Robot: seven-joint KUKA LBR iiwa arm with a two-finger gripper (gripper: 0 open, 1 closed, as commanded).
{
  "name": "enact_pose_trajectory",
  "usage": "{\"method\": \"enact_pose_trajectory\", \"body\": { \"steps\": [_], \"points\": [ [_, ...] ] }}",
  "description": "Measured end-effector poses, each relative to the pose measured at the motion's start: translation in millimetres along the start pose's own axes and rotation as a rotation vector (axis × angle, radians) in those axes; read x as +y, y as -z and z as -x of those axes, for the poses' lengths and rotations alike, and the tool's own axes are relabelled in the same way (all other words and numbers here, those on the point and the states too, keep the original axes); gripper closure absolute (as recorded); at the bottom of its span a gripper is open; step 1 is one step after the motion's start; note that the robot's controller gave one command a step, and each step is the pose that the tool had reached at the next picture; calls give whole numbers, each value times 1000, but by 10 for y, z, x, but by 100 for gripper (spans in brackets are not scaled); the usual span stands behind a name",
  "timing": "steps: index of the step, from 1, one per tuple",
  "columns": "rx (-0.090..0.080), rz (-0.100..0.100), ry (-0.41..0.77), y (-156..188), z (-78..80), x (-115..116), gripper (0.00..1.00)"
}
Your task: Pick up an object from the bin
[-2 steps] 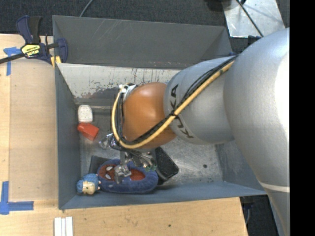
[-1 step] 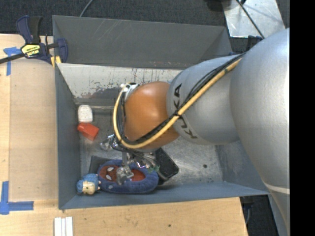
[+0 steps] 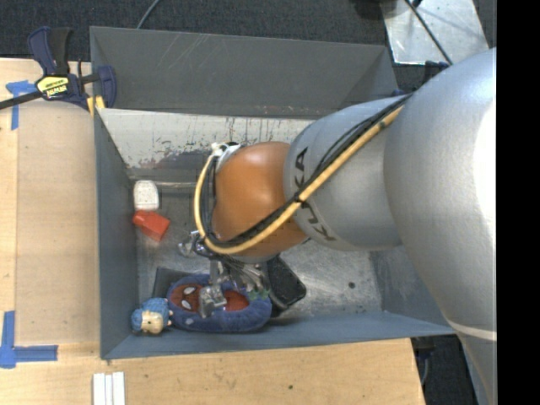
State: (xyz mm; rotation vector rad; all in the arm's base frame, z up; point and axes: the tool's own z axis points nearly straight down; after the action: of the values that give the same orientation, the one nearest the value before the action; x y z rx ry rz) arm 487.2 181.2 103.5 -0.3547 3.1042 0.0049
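Note:
My gripper [image 3: 213, 294] reaches down at the bin's near wall, left of centre, below the arm's orange cover. It stands right over a blue soft toy with a red patch [image 3: 240, 312], and its tip is on or just above the toy's middle. The toy's small pale head with a blue cap [image 3: 150, 319] lies at the left end. A black flat object [image 3: 285, 283] lies tilted just to the right of the gripper, partly under the arm.
A white block [image 3: 146, 195] and an orange-red block [image 3: 152, 224] lie close together by the left wall. The arm covers the bin's middle and right side.

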Motion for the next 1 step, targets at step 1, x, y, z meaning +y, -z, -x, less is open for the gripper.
{"method": "enact_pose_trajectory", "body": {
  "steps": [1],
  "points": [
    [-5, -1, -104, -220, 52, -2, 0]
  ]
}}
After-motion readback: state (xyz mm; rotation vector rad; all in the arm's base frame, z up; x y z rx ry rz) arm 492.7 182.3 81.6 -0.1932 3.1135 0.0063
